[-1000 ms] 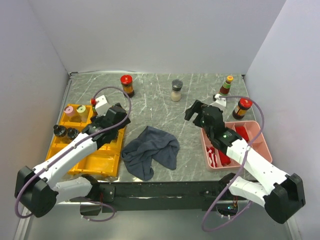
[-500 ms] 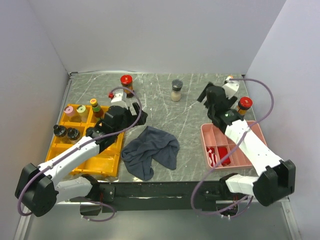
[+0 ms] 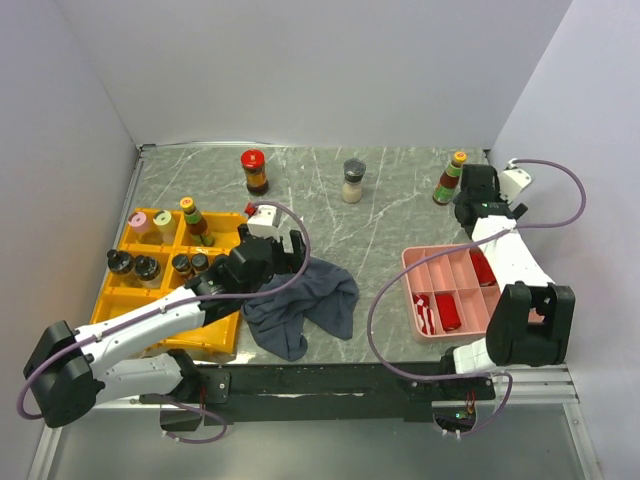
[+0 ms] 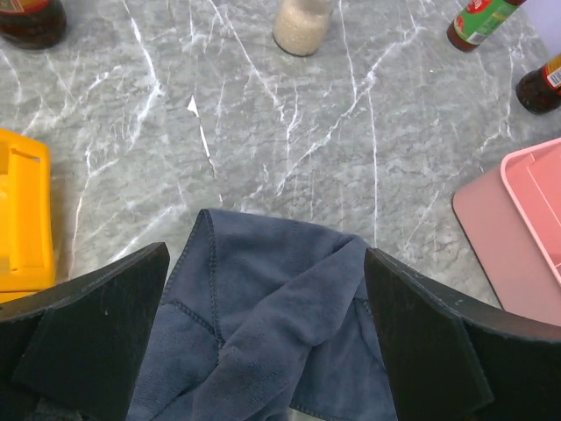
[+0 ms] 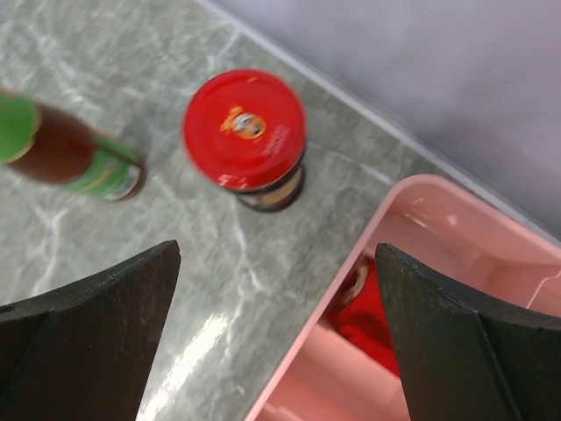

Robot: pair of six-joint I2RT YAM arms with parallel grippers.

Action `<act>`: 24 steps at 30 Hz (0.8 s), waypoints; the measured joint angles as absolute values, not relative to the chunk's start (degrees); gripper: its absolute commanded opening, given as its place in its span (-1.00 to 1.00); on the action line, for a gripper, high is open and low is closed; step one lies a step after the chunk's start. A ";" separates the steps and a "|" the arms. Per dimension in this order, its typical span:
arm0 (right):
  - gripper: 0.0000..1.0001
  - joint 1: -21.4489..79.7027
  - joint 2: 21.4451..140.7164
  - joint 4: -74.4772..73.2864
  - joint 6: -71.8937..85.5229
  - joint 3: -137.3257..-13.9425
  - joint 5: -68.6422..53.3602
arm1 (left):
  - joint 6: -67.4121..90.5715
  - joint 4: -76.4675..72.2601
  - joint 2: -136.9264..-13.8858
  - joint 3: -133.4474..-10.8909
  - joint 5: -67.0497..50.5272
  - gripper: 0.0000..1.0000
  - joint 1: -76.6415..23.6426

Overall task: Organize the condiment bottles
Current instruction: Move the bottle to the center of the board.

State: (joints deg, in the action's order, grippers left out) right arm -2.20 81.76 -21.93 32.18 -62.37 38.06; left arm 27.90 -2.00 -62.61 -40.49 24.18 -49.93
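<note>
- At the far right of the table, the right gripper hangs with its jaws spread wide and nothing between them.
- In the right wrist view, a red-capped jar stands upright on the marble just beyond the fingertips, close to the corner of the pink tray.
- An orange-capped bottle with a green label stands upright to the left of that jar, apart from it.
- The left gripper hovers over the dark grey cloth, jaws fully apart and empty.
- A grey-capped jar of pale grains stands at the back centre. A second red-capped jar stands at the back left. Both are outside the trays.
- The yellow tray at the left holds upright a pink-capped jar, a pale-green-capped jar, a tall bottle and four dark-capped jars.
- Red items lie in the pink tray; their kind cannot be told.
</note>
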 measured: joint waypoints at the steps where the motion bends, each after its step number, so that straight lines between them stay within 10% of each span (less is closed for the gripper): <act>1: 1.00 -3.03 82.11 -21.74 32.21 -62.37 37.87 | 27.66 -2.15 -62.59 -40.49 24.82 0.99 -50.13; 24: 0.86 -10.92 94.04 -4.95 23.83 -62.85 27.70 | 25.10 -5.43 -54.30 -34.70 33.19 0.99 -51.96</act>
State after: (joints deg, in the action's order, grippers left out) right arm -10.92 94.04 -4.95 23.83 -62.85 27.70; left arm 25.10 -5.43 -54.30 -34.70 33.19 -51.96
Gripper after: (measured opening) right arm 0.945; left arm 0.995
